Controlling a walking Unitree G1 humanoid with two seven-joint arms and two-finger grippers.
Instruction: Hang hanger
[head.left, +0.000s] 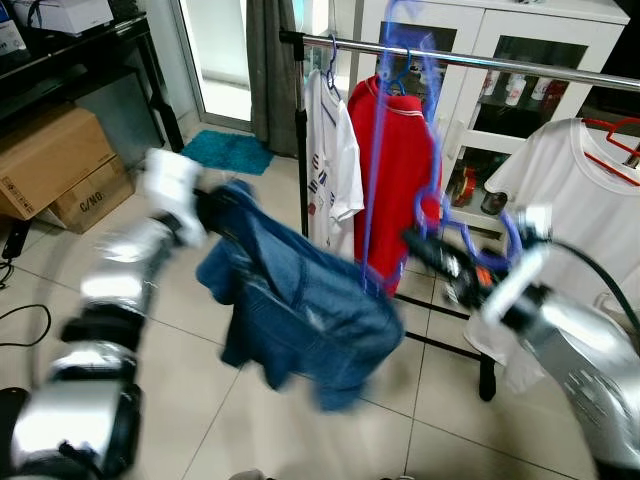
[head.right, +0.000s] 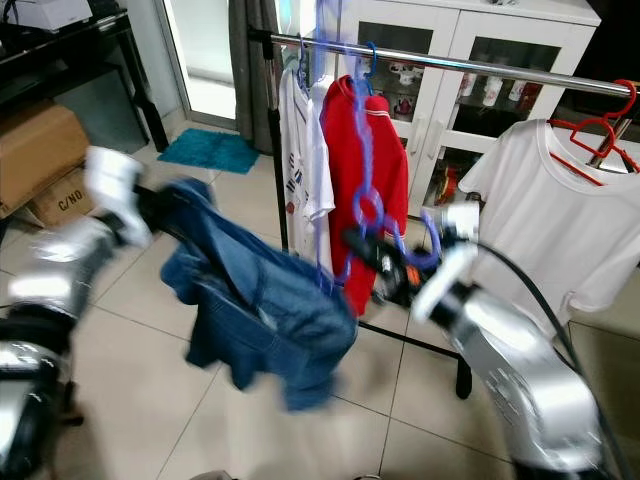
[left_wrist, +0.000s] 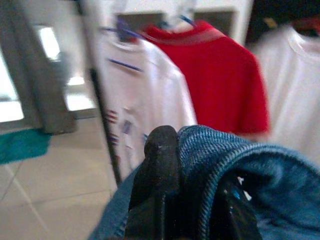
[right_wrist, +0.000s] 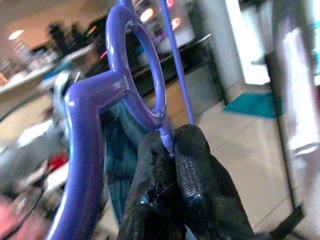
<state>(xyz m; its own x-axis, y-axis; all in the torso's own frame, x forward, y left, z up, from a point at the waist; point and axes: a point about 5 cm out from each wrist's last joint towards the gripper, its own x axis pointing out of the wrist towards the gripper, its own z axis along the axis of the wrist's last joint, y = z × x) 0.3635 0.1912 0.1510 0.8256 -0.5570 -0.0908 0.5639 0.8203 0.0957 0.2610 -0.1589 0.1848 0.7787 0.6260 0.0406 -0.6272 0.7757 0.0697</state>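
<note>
before the clothes rail (head.left: 480, 62), blurred purple hanger (head.left: 432, 190) carrying blue denim garment (head.left: 300, 300)

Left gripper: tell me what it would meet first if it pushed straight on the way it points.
Probably the white printed shirt hanging at the rack's end, with the red shirt just beside it. The left gripper, jaws shut on the denim garment, points toward them; blur leaves depth unclear.

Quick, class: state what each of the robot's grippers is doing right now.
Left gripper: shut on the denim garment.
Right gripper: shut on the purple hanger.
</note>
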